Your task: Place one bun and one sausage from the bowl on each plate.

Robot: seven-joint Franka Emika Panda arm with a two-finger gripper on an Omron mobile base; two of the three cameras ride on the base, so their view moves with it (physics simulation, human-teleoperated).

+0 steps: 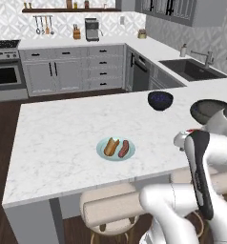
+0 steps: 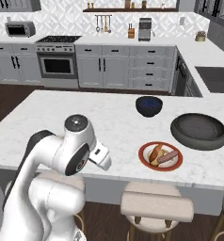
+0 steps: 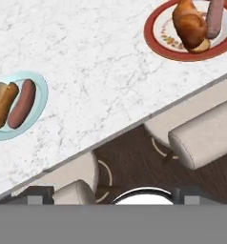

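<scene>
bun [image 1: 111, 146] & sausage [image 1: 124, 148] lie parallel on blue plate [image 1: 102, 151].

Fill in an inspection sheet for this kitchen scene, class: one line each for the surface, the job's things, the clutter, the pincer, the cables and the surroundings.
Surface: white marble island counter, no spills seen.
Job's things: light blue plate holds one bun and one sausage; red-rimmed plate holds one bun and one sausage; wide dark grey bowl looks empty.
Clutter: small dark blue bowl on the counter.
Pincer: open, holding nothing; the hand view looks down over the counter edge.
Cables: nothing seen.
Surroundings: padded stools under the counter edge, oven, sink, cabinets, coffee machine.
</scene>
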